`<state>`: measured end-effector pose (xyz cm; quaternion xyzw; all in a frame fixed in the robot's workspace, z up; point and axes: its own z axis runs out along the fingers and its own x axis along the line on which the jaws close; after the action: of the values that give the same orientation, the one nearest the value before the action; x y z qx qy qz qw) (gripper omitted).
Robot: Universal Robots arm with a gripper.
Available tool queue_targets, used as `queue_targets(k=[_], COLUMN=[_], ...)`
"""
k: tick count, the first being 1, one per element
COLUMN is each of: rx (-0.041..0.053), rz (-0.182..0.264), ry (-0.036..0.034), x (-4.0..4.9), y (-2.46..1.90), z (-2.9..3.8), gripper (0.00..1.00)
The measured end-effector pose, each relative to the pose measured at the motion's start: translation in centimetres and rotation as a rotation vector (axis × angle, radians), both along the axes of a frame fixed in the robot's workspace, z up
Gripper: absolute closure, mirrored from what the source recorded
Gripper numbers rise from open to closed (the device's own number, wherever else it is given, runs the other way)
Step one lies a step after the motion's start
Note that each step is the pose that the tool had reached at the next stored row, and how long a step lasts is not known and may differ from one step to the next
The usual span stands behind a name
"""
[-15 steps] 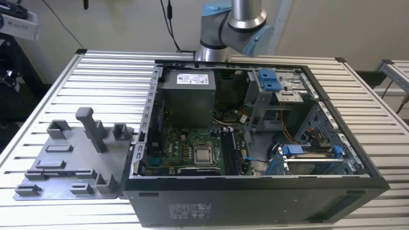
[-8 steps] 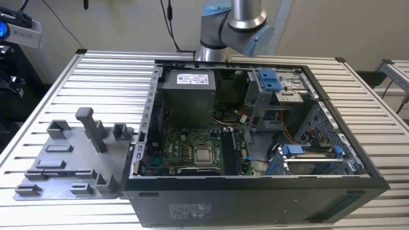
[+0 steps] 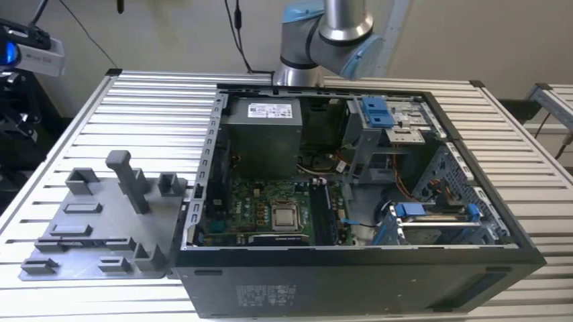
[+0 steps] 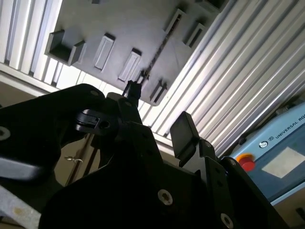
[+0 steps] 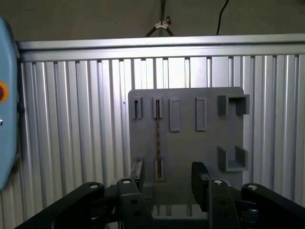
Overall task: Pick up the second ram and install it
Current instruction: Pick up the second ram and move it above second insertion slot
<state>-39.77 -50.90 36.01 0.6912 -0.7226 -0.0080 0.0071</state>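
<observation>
Found the claw (image 5: 169,175) in both wrist views with its two dark fingers (image 5: 199,176) spread apart and clamped on nothing. Spotted the second ram (image 5: 157,136) out beyond the fingertips, well apart from the claw and touching neither finger. Saw it edge-on as a thin dark line, standing on its long edge on the grey plate (image 5: 190,148) and seated at each end in a narrow slotted holder (image 5: 159,170). Judged it, in the first wrist view, to run straight away from the claw, lined up with the gap and nearer one finger than the other. Picked out the second ram (image 4: 159,47) in the second wrist view too, again past the fingertips and slanting away from them. Counted further holders on the plate to either side of the ram: several narrow slots and two open U-shaped brackets (image 5: 232,157). Noted the slatted metal table (image 5: 71,124) under the plate, and a light-blue box with a red button (image 5: 5,95) off to one side of the claw. Made out, in the exterior view, the arm (image 3: 333,27) rising behind an open computer case (image 3: 358,285), with the plate just beside the case at the exterior view's left.
</observation>
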Motion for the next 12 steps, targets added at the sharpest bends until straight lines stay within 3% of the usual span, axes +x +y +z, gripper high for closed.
queue_targets(k=[2,4,7,9,12], rx=[-0.0016,-0.0117,-0.0109,-0.0019,0.0308], rz=[0.000,0.000,0.000,0.000,0.000], ry=[0.0002,0.0002,0.0000,0.0002,0.0000], x=[0.00,-0.01,0.00,0.00,0.00], y=[0.00,0.04,0.04,0.00,-0.11], z=[-0.19,-0.34,-0.71,-0.89,-1.01], gripper=[0.46,0.46,0.46,0.46,0.46])
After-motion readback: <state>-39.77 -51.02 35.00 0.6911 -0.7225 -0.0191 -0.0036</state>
